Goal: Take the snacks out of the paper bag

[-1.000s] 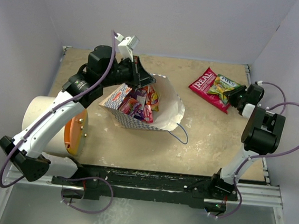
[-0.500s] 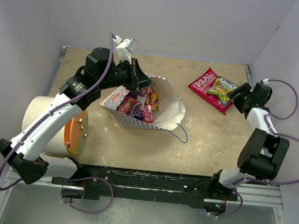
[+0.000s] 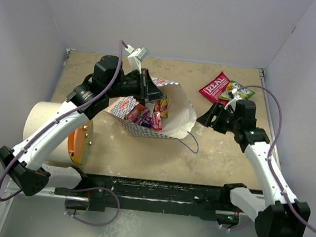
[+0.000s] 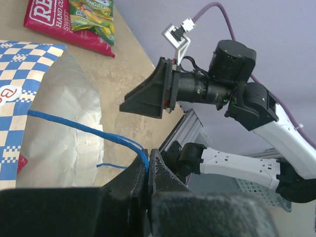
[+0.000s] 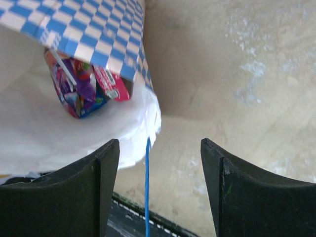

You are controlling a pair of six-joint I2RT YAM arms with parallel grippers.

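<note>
The white paper bag [image 3: 175,117] with a blue checkered band lies open on its side at the table's middle. Several bright snacks [image 3: 144,113] show in its mouth, and they also show in the right wrist view [image 5: 81,84]. My left gripper [image 3: 151,90] is shut on the bag's blue cord handle [image 4: 84,129] and holds the upper edge up. My right gripper [image 3: 208,118] is open and empty, just right of the bag's mouth, with the other blue cord [image 5: 147,187] hanging free beyond its fingers. A red packet [image 3: 213,88] and a green-yellow packet [image 3: 239,91] lie on the table at the back right.
A white cylinder [image 3: 42,124] with an orange lid [image 3: 80,142] lies at the left beside my left arm. Walls close in the back and both sides. A black rail [image 3: 167,195] runs along the near edge.
</note>
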